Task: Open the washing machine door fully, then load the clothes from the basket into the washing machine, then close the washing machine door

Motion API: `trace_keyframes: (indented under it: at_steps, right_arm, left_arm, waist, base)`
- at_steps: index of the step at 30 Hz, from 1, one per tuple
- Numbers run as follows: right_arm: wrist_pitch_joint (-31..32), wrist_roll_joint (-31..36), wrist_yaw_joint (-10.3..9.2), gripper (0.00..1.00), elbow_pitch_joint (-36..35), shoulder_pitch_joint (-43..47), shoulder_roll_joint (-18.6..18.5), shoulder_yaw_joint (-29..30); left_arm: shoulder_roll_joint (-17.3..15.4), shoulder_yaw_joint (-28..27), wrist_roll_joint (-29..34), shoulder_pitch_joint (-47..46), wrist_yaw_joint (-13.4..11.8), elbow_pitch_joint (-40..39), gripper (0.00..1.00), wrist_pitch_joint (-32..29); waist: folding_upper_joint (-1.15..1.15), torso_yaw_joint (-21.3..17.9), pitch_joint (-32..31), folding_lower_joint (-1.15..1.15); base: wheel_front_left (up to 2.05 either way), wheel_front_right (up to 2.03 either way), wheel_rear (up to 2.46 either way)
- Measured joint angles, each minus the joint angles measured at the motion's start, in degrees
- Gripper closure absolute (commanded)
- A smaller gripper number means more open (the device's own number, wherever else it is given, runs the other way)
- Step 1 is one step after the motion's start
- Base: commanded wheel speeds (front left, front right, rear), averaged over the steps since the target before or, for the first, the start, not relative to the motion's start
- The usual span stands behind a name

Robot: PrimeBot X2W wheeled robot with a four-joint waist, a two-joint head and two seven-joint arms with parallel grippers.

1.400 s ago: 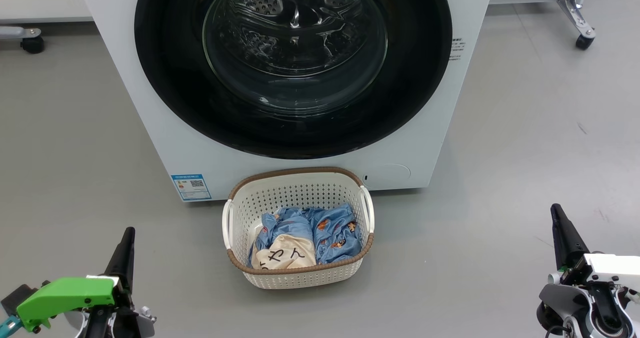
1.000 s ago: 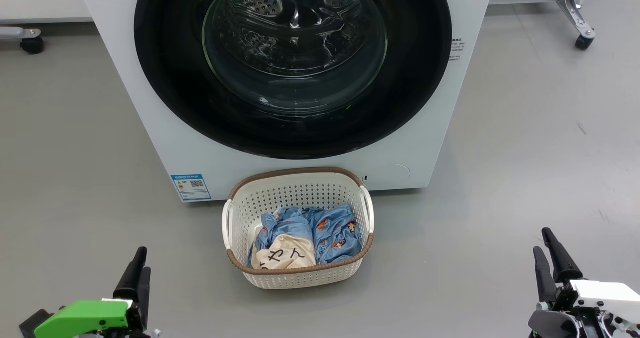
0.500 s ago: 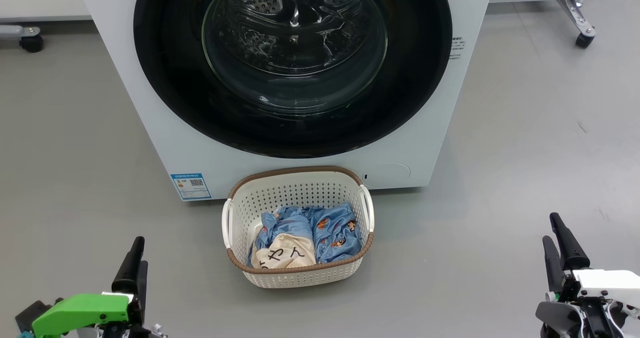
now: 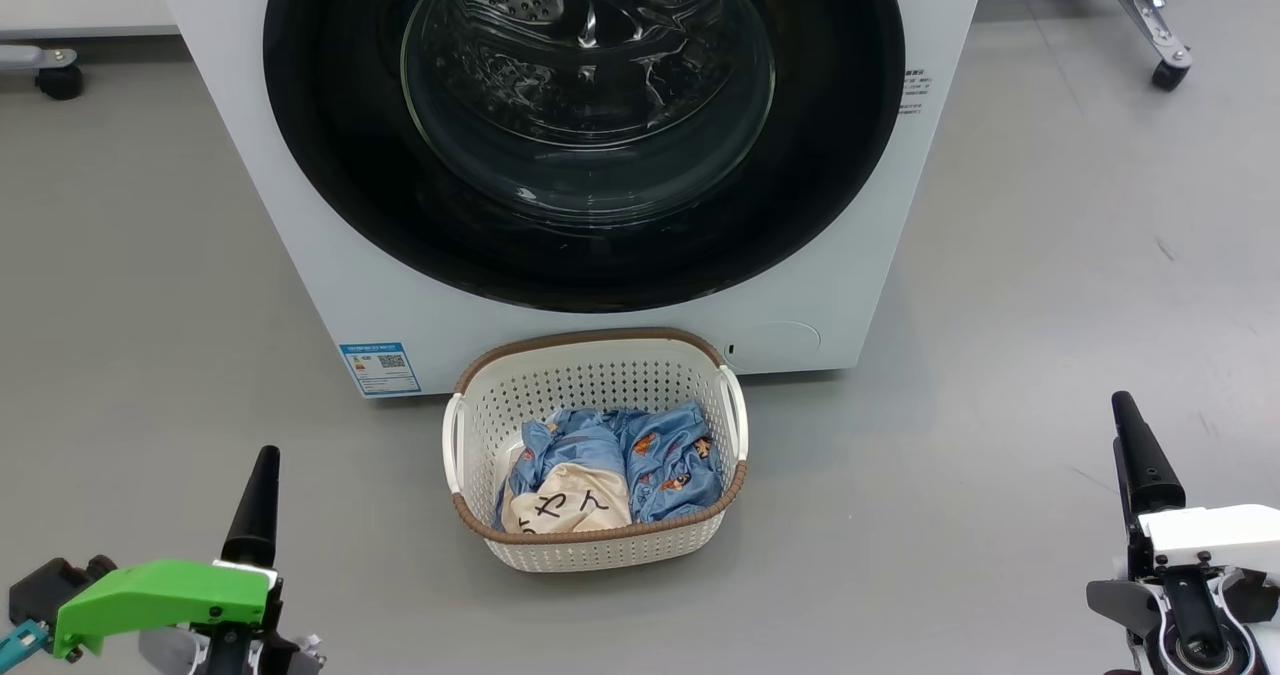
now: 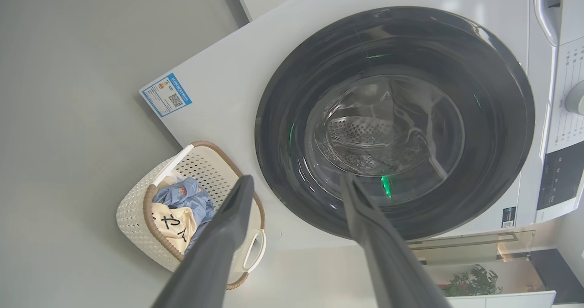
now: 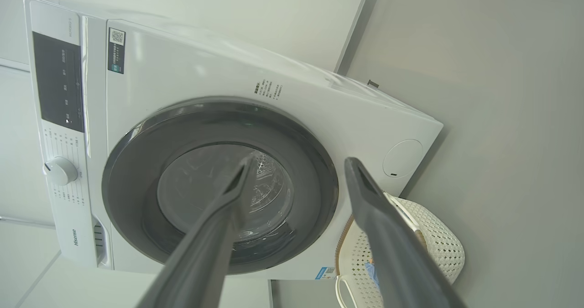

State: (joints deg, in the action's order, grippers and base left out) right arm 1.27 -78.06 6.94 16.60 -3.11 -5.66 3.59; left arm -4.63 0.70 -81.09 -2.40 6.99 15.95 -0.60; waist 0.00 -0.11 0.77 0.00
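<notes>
Read "Hisense", grey brand mark (image 6: 74, 237), on the washing machine (image 6: 191, 66), on the white strip carrying the dial (image 6: 60, 170). Found blue label (image 4: 380, 368) with QR code at lower front corner; could not read its fine print. Likewise for small grey print block (image 4: 912, 93) beside the washing machine door (image 4: 330, 155) and QR sticker (image 6: 116, 43) by the control panel (image 6: 59, 80). Made out black kana "や" on cream cloth (image 4: 565, 500) in the basket (image 4: 600, 337); could not read the neighbouring, partly folded characters

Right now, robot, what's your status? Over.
Left gripper and right gripper open, empty. Washing machine door shut. Clothes in basket, close under door; may crowd its swing.
</notes>
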Motion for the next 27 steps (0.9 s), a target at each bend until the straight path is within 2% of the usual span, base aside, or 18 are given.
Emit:
trace_keyframes:
  at_steps: [14,27]
  right_arm:
    - [-3.43,13.25,-0.03,0.0,-0.25,-1.54,-4.03,-4.49]
    - [-5.98,23.7,-1.23,0.0,-0.25,-2.7,-6.56,-8.17]
  left_arm:
    - [-2.94,4.43,10.94,-1.41,0.01,0.09,0.0,3.28]
    - [-5.39,6.89,21.27,-2.66,0.02,0.59,0.0,5.75]
  waist:
    - [0.0,0.08,0.02,0.0]
    - [0.0,0.25,-0.08,0.0]
  base:
    - [0.0,0.0,0.0]
    - [0.0,0.0,0.0]
